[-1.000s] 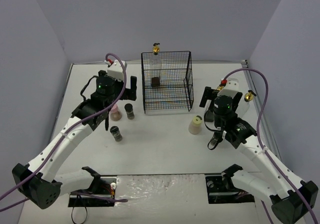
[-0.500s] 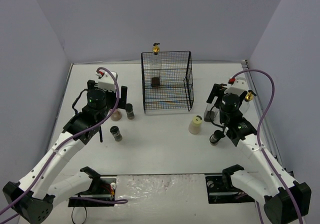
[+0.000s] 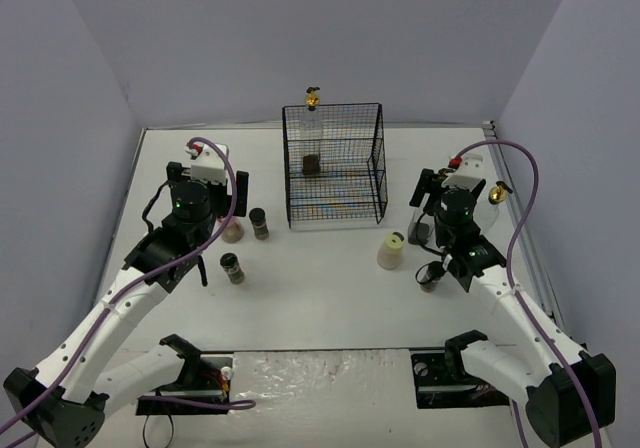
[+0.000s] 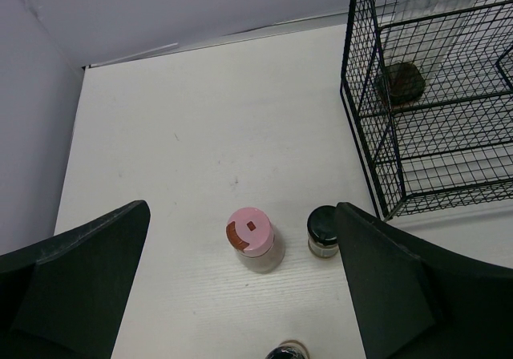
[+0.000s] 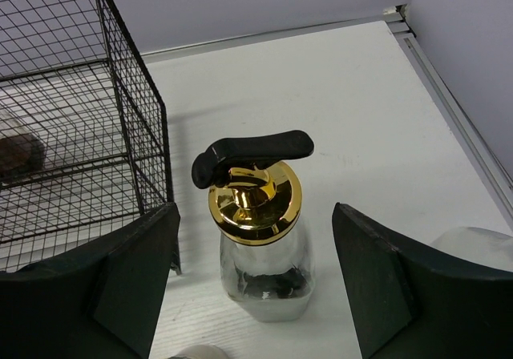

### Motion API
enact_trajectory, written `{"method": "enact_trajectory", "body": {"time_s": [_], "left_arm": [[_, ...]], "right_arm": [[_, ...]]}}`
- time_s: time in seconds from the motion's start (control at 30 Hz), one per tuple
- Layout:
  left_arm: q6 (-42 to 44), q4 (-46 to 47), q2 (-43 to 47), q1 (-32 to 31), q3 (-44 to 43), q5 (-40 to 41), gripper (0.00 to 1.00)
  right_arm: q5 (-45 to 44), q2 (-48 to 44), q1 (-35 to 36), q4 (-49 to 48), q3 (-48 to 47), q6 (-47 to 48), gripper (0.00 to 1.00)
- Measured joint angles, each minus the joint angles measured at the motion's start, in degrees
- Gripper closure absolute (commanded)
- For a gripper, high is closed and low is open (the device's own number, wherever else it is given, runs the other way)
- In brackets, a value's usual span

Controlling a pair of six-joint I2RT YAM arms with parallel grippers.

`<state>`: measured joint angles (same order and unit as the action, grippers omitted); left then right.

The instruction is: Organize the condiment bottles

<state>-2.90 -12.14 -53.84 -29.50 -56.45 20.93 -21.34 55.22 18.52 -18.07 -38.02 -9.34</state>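
My right gripper (image 5: pixel 255 215) is open and straddles a clear glass bottle (image 5: pixel 263 275) with a gold cap and black lever. There is a gap on each side of it. My left gripper (image 4: pixel 242 213) hangs open above a pink-capped jar (image 4: pixel 252 236) and a small black-capped jar (image 4: pixel 322 229), holding nothing. In the top view a second dark jar (image 3: pixel 232 267) stands near the front left. A cream-capped jar (image 3: pixel 390 250) and another dark jar (image 3: pixel 430 277) stand by my right gripper (image 3: pixel 425 224). A gold-spouted bottle (image 3: pixel 313 108) stands at the rack's back.
The black wire rack (image 3: pixel 333 163) stands at the centre back with the gold-spouted bottle inside it. Another gold spout (image 3: pixel 497 194) shows at the far right, near the table's right edge rail (image 5: pixel 449 94).
The right gripper has moved in over the gold-capped bottle and its jaws have narrowed around it. The left arm has drawn back toward the left, above the pink jar.
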Motion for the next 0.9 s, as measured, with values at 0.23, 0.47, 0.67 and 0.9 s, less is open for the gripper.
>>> {"method": "enact_trajectory", "body": {"time_s": [0.23,0.47,0.67,0.9], "left_arm": [[0.64,0.04,0.00,0.00,0.02,0.37,0.03],[0.94,0.17,0.00,0.02,0.11,0.39,0.03],[1.26,0.41,0.00,0.02,0.11,0.58,0.03],[1.40,0.42,0.00,0.02,0.11,0.59,0.03]], "right_arm": [[0.63,1.95,-0.65,-4.11,1.85,1.26,0.34],[0.78,4.05,-1.58,-7.82,2.85,2.39,0.38],[0.77,5.04,-2.04,-10.25,3.25,3.58,0.47],[0.84,5.05,-2.41,-11.85,3.82,4.65,0.73]]}}
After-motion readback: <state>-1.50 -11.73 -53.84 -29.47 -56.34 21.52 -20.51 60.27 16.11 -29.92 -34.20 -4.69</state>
